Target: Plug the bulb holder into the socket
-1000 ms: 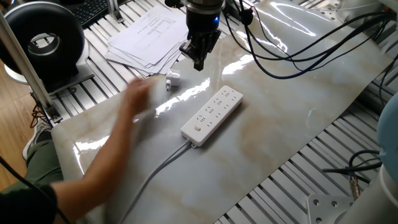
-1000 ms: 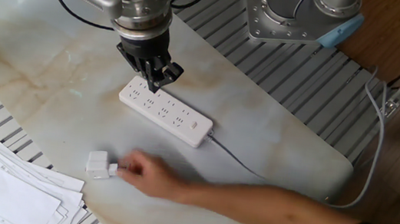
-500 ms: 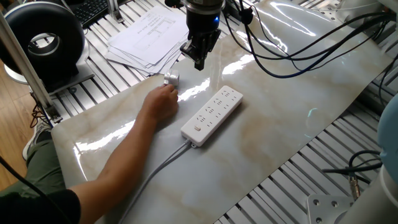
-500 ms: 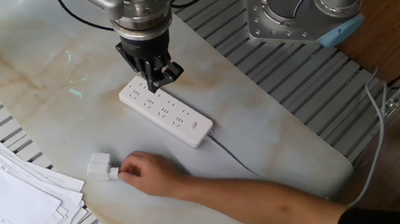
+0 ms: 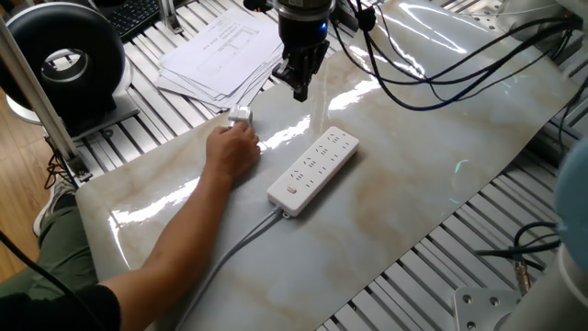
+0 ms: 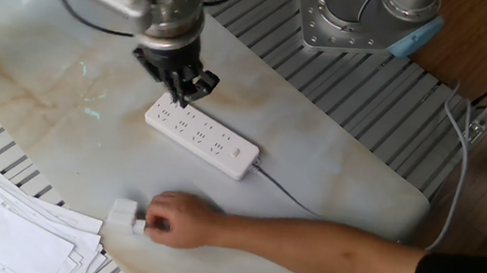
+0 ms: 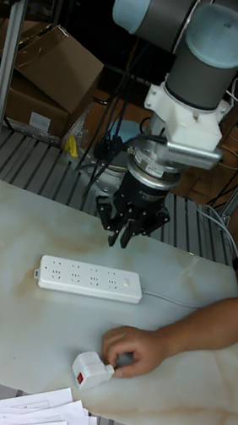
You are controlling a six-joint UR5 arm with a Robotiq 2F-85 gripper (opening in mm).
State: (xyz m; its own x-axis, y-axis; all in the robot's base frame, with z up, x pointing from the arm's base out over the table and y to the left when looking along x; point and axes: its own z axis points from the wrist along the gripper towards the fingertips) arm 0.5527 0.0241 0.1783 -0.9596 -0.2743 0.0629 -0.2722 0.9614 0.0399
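Marble-patterned sheeting covers the workbench, with slatted aluminium framing at its edges and a loose stack of papers at one end. I note the socket lying flat mid-table, outlet faces up, its grey cable trailing off toward the person's side. The bulb holder sits on the table well apart from the strip, near the papers, its small red mark facing the tall camera. A person's hand is touching it; whether the fingers grip it or only nudge it I cannot tell.

My gripper hangs above the table beyond the strip's far end, carrying nothing. Its fingers appear drawn close together at the tips, though none of the views gives me a clean look at the gap, so I record the pincer state as undetermined.

Assessment: the pick has not begun. I judge I should hold off while the hand is on the part. Once clear, I would open wide, descend squarely over the blocky body, and clamp across its flat sides so the pins point straight down. Any tilt at pickup would likely spoil alignment with the outlet holes.
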